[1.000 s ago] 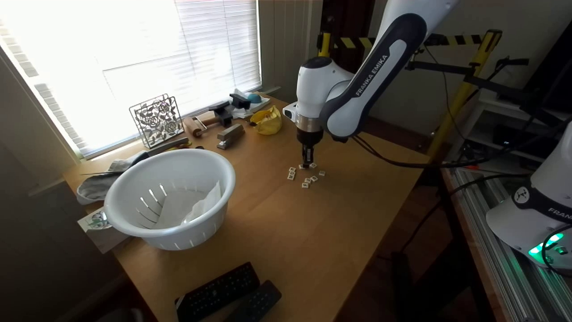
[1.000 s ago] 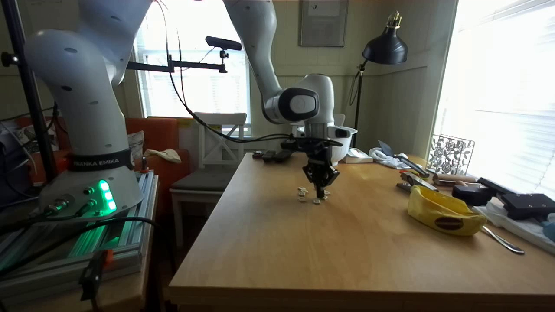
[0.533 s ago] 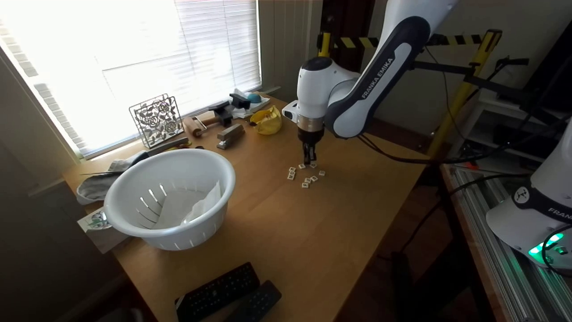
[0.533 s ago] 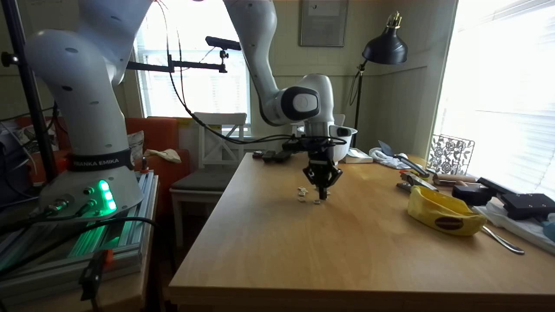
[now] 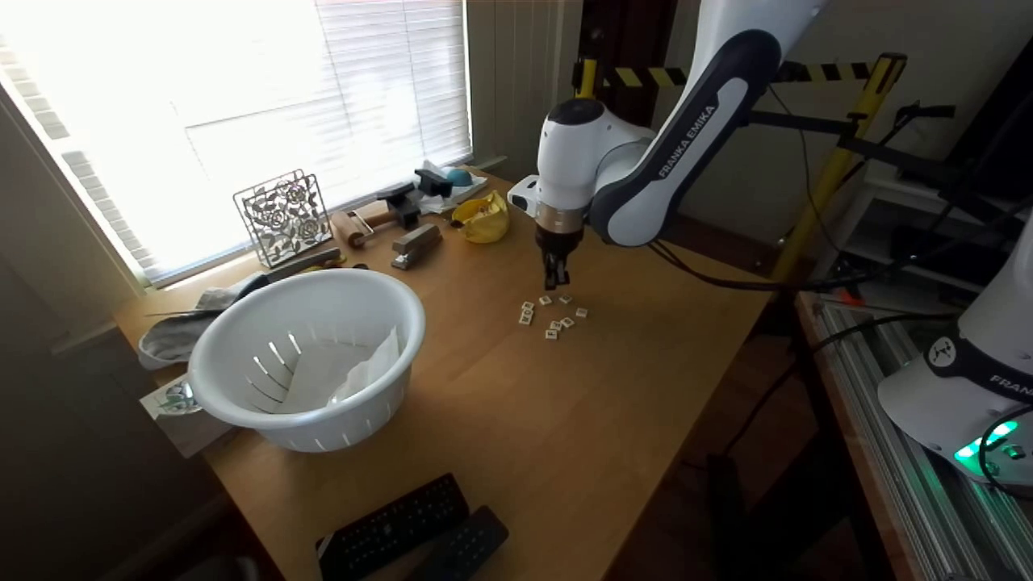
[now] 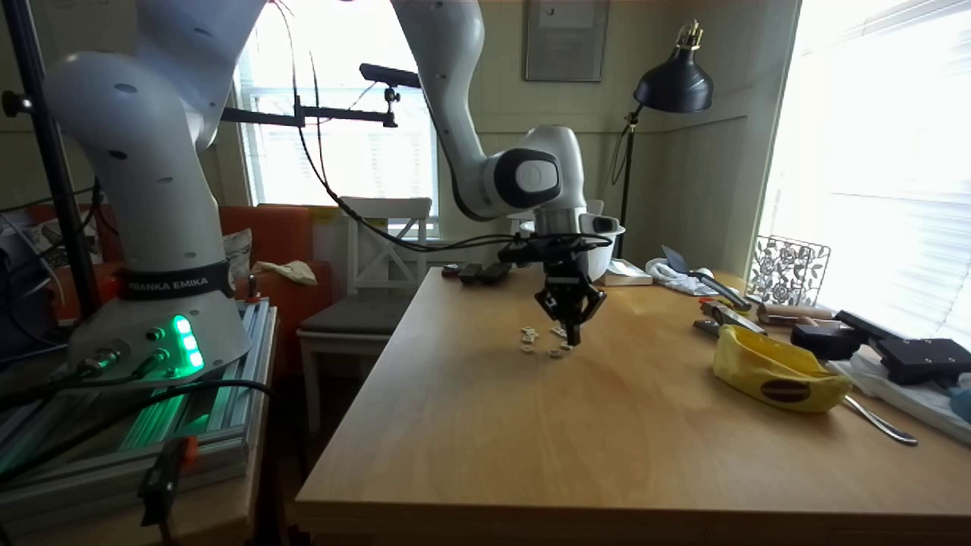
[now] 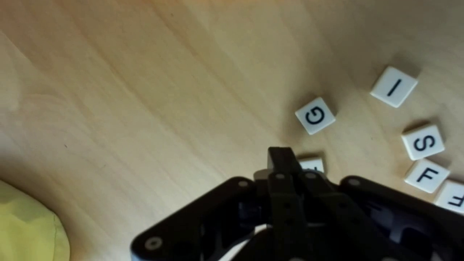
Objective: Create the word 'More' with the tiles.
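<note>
Several flat, square, cream-white tiles on a wood-grained table.

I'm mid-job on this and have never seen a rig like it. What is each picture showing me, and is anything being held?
The machine is a white robot arm ending in a black two-fingered hand. Two pictures are taken from outside the robot, viewing the wooden table from different places. The third is taken from the arm's wrist, looking down past the hand.

On the table lie small cream letter tiles; in the wrist view G, I, S and F are readable, and one tile is partly hidden by the hand. Also there are a white slotted bowl, a yellow object and dark remotes, among other things.

The hand is shut and appears to hang above the tiles, with nothing visible in its grip.
</note>
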`<action>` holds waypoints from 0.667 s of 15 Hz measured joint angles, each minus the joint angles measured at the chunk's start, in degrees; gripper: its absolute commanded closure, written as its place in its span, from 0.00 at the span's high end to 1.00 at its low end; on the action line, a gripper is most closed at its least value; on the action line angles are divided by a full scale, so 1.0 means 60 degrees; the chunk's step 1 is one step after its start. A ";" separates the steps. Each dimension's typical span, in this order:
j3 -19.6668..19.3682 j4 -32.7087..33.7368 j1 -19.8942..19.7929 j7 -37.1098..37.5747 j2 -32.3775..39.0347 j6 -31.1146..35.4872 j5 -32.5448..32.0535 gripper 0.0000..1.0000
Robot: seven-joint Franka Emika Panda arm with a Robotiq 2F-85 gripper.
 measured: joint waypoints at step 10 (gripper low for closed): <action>0.0600 -0.0272 -0.0558 0.0194 -0.0199 0.0004 0.0861 0.00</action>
